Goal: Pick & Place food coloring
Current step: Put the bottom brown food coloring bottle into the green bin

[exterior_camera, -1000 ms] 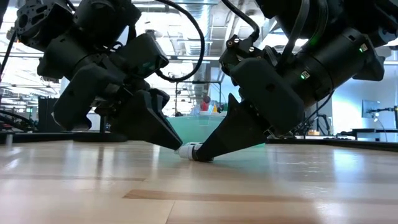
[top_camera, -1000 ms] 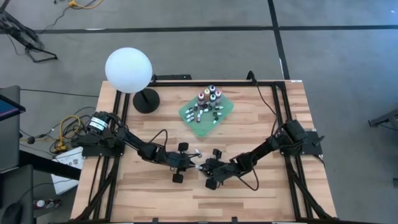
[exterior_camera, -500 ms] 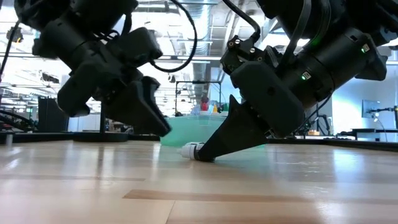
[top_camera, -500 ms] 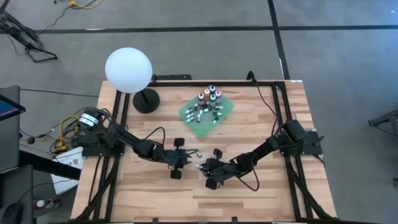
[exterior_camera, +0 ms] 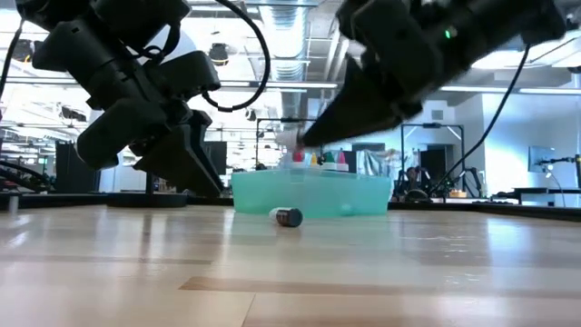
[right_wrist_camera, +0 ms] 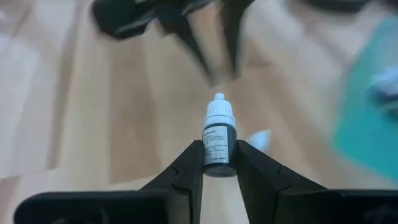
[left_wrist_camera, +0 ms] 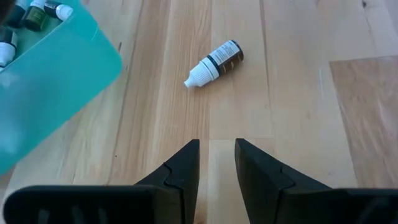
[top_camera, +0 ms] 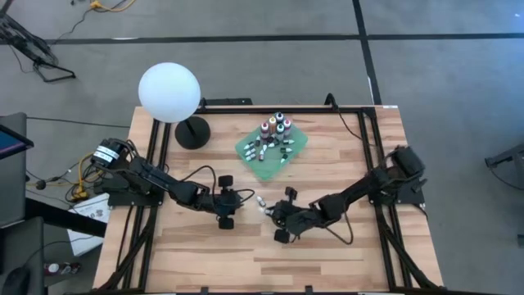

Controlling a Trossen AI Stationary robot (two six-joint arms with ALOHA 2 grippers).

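The right gripper point(right_wrist_camera: 219, 167) was clamped on a dark dropper bottle point(right_wrist_camera: 219, 142) with a white cap, lifted off the table point(top_camera: 327, 262). The left gripper point(left_wrist_camera: 216, 163) hung nearby, fingers narrowly parted and empty. Another bottle point(left_wrist_camera: 214, 63) lay on the wood beyond, near the green tray point(top_camera: 296, 149) holding the rest

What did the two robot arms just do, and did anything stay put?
The right gripper lifted up off the table, shut on a small white-capped bottle. The left gripper backed away to the left, holding nothing. A brown bottle lies on the wood between them. The green tray with the other bottles and the white lamp stayed put.
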